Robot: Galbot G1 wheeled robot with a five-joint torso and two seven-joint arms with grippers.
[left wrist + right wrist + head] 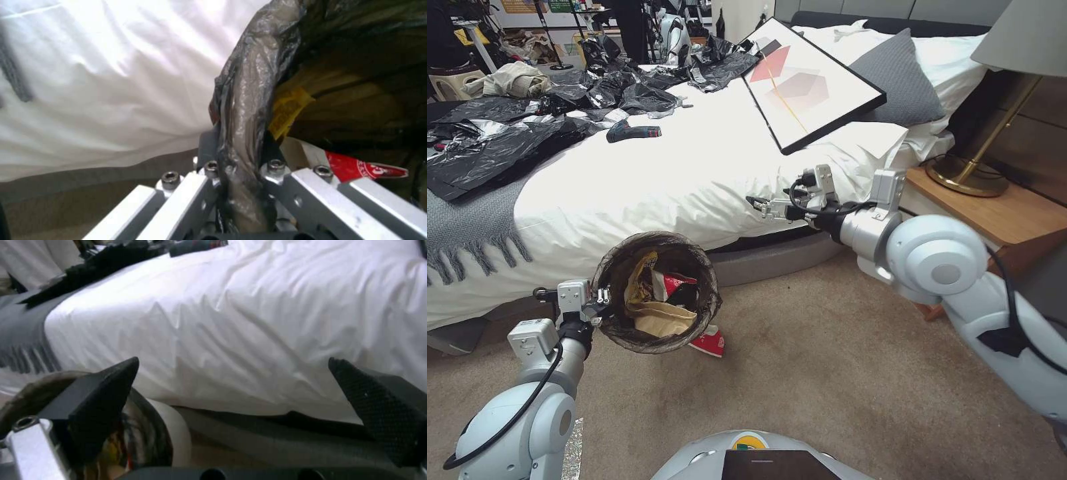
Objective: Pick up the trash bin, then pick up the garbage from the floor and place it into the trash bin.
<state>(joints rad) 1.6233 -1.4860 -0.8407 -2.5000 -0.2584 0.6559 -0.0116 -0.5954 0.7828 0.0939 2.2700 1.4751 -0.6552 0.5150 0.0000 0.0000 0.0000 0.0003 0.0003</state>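
Observation:
The trash bin [657, 236], lined with a dark bag, hangs tilted above the floor [827, 373] beside the bed. My left gripper [602, 297] is shut on its rim; in the left wrist view the bagged rim [245, 110] runs between the fingers [209, 146]. Garbage lies inside: a yellow wrapper [642, 273], a red and white wrapper [675, 283] and a brown paper bag [660, 319]. A red wrapper [708, 343] lies on the carpet just under the bin. My right gripper [760, 207] is open and empty, raised in front of the bed's side, right of the bin [171, 430].
A white bed [680, 167] fills the space ahead, with black plastic bags [507, 143], a grey fringed blanket [467, 227] and a framed picture [807, 83] on it. A wooden nightstand [1000, 213] with a lamp stands at the right. Open carpet lies in front of me.

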